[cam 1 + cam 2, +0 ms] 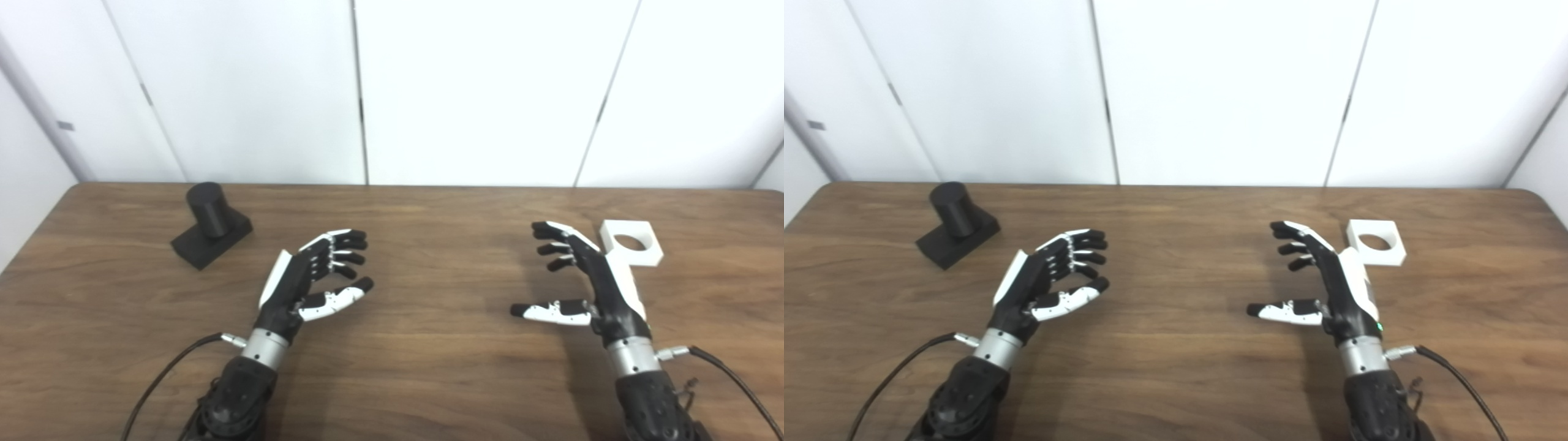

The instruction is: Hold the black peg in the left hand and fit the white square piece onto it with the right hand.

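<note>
The black peg [211, 223], a round post on a rectangular black base, stands on the wooden table [429, 257] at the far left. The white square piece [631, 242] with a round hole lies flat at the far right. My left hand [312, 275] is open and empty, hovering right of the peg and well apart from it. My right hand [576, 282] is open and empty, just left of the white piece, not touching it. Both also show in the right eye view: the peg [957, 231] and the white piece [1375, 241].
White wall panels [478, 86] rise behind the table's far edge. Black cables [165, 373] trail from both wrists across the near part of the table.
</note>
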`<state>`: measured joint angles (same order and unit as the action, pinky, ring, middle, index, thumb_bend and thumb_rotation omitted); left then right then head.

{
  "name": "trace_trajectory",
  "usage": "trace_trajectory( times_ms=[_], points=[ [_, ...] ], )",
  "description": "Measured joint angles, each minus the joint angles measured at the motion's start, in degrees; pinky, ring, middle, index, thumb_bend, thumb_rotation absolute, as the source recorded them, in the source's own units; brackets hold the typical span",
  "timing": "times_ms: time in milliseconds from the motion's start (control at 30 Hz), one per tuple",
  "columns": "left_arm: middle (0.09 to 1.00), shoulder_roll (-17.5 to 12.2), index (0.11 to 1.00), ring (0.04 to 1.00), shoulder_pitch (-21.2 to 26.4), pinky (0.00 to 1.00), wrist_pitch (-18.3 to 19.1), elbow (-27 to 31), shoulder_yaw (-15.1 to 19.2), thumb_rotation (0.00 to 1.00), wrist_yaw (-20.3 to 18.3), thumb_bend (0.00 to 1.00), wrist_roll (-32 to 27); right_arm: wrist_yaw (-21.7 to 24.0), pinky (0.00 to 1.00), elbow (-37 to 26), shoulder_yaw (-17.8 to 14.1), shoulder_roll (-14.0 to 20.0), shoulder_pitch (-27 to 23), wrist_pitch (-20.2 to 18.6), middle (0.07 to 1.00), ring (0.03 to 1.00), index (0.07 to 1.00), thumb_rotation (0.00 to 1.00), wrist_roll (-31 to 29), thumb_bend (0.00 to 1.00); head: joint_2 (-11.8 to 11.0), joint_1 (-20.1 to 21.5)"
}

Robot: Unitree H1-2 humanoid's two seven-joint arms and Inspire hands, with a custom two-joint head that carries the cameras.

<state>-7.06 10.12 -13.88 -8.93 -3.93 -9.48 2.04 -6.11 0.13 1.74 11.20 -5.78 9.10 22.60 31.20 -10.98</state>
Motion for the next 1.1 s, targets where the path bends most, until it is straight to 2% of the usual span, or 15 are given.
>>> trace_trajectory(
  times_ms=[133, 300, 433, 800, 1000, 1100],
  points=[
    [0.745, 1.71, 0.754, 0.701, -0.03, 0.59, 0.16, -0.46, -0.56, 0.12, 0.08, 0.62, -0.01, 0.02, 0.54, 0.38, -1.03, 1.4, 0.25, 0.89, 0.759, 0.691, 0.757, 0.0, -1.26, 0.6, -1.67, -4.47],
    [0.734, 2.91, 0.729, 0.694, -0.04, 0.59, 0.16, -0.75, -1.33, 0.08, 0.31, 0.61, 0.51, 0.56, 0.55, -0.18, -1.83, 1.78, 0.76, 0.49, 0.764, 0.692, 0.76, 0.0, -2.95, 0.61, -2.64, -6.42],
    [0.727, 2.92, 0.713, 0.691, -0.04, 0.58, 0.16, -0.97, -1.51, 0.04, 0.47, 0.6, 1.74, 1.58, 0.55, -2.1, -2.04, 1.54, 1.47, -1.08, 0.763, 0.686, 0.758, 0.0, -3.3, 0.61, -2.73, -6.86],
    [0.729, 3.16, 0.702, 0.694, 0.03, 0.59, 0.12, -1.64, -1.54, 0.04, 0.6, 0.62, 1.89, 2.96, 0.56, -4.02, -2.32, 1.48, 1.47, -2.97, 0.763, 0.69, 0.758, 0.0, -3.92, 0.6, -3.08, -7.91],
    [0.737, 3.15, 0.688, 0.658, 0.06, 0.53, 0.54, -0.99, -1.04, 0.03, 2.03, 0.71, 3.85, 3.63, 0.56, -5.07, -2.35, 1.33, 1.48, -3.82, 0.763, 0.689, 0.755, 0.0, -4.32, 0.6, -3.25, -8.09],
    [0.73, 1.65, 0.644, 0.654, 0.75, 0.53, 0.22, -0.62, -1.15, 0.05, 2.47, 0.73, 6.69, 3.66, 0.56, -5.35, -2.35, 1.35, 1.47, -3.99, 0.761, 0.689, 0.752, 0.0, -4.26, 0.61, -3.17, -8.27]
  ],
)
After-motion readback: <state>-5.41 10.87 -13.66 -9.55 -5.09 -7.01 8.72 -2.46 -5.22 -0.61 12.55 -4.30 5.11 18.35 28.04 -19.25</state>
